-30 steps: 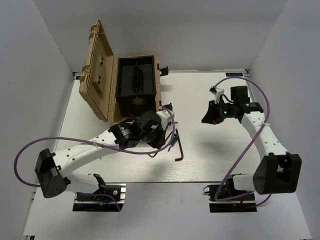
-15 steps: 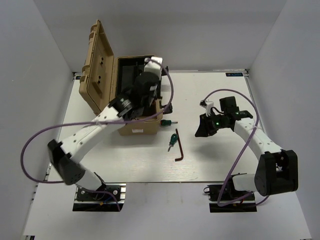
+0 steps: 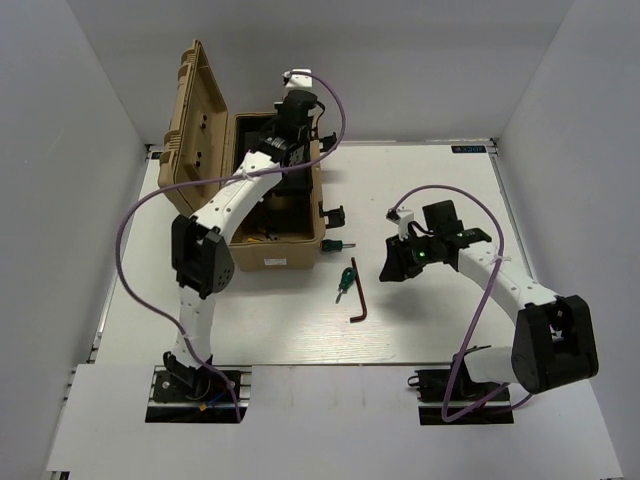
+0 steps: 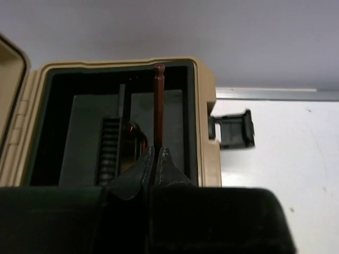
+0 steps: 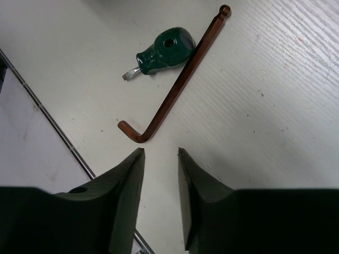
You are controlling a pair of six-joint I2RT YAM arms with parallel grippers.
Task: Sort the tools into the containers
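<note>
The tan toolbox [image 3: 280, 255] stands open at the back left, its lid [image 3: 195, 140] upright. My left gripper [image 3: 297, 125] hangs over the far end of the box. In the left wrist view it [image 4: 155, 149] is shut on a brown hex key [image 4: 158, 103] that sticks out over the black inner tray [image 4: 85, 132]. My right gripper [image 3: 395, 265] is open and empty above the table. Ahead of it [image 5: 160, 152] lie another brown hex key [image 5: 177, 87] and a green-handled screwdriver [image 5: 161, 52]. A second green screwdriver [image 3: 335, 244] lies by the box front. The pliers are not in view.
The box's black side latch [image 4: 233, 129] juts out on the right of the rim [image 4: 204, 106]. The table's near edge strip [image 5: 58, 132] runs close to the left of my right gripper. White walls enclose the table on three sides.
My left arm has swung up from the table in front of the box to over its far end, carrying a hex key. My right gripper has moved left and down toward the remaining hex key.
</note>
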